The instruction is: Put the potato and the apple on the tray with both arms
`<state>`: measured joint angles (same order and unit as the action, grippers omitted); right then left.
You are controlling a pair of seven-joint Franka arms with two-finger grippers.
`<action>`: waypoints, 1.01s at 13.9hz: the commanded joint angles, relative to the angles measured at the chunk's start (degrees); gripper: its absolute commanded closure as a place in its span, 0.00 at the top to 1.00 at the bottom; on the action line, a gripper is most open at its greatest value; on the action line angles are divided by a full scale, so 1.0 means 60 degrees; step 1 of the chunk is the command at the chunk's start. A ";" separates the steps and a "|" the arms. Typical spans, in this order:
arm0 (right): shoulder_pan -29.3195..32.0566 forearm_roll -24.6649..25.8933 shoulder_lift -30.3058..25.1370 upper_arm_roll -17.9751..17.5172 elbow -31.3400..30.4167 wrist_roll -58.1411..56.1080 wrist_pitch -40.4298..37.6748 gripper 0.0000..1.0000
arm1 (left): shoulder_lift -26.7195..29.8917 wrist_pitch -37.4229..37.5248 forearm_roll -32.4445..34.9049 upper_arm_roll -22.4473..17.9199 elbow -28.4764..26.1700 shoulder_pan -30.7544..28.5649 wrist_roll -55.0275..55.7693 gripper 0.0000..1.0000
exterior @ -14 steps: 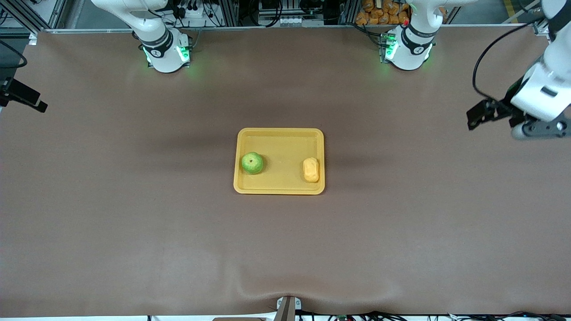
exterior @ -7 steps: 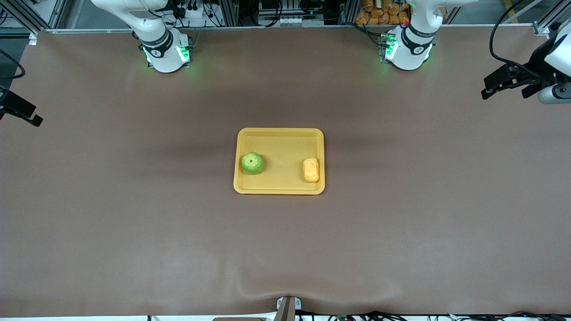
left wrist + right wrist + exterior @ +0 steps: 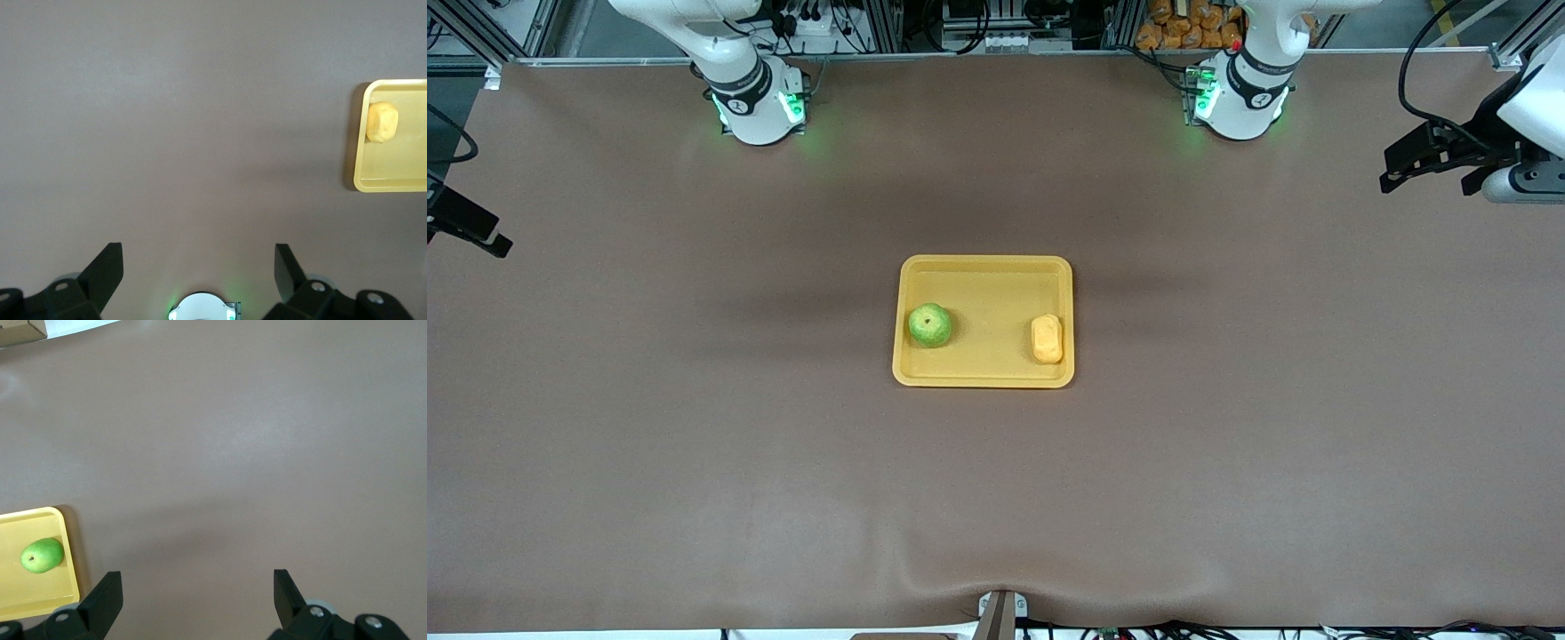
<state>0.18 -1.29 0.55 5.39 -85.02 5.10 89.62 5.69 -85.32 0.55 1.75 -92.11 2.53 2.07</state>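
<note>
Tray (image 3: 983,267), yellow, sits mid-counter (image 3: 694,444) with both items in it: apple (image 3: 930,325) by the wall toward the right arm's end, potato (image 3: 1047,339) by the wall toward the left arm's end, the two well apart and each resting on the tray floor. Left pincer (image 3: 199,273) is up over bare counter at the left arm's end, well clear of the tray, fingers (image 3: 103,273) spread wide, nothing between them. Right pincer (image 3: 197,597) is over bare counter at the right arm's end, also well clear of the tray, fingers (image 3: 105,595) spread, holding nothing. Green lights show on both arm bases (image 3: 758,107).
</note>
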 commanded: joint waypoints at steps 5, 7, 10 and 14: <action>-0.0016 0.0230 0.0098 0.0039 0.0255 -0.0074 -0.0097 1.00 | 0.0122 0.0025 0.0055 0.0045 -0.0190 0.0018 0.0036 1.00; -0.0030 0.0215 0.0098 0.0040 0.0255 -0.0060 -0.0098 1.00 | 0.0122 0.0039 0.0055 0.0118 -0.0175 0.0018 0.0080 1.00; -0.0074 0.0215 0.0098 0.0025 0.0255 -0.0060 -0.0112 1.00 | 0.0107 0.0083 0.0055 0.0118 -0.0103 -0.0011 0.0080 1.00; -0.0059 0.0215 0.0098 0.0025 0.0255 -0.0060 -0.0156 1.00 | -0.0024 0.0084 0.0055 0.0118 0.0088 0.0003 -0.0023 1.00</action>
<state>0.18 -1.06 0.56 5.43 -84.98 5.07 89.55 5.68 -85.32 0.55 2.13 -92.61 2.69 2.16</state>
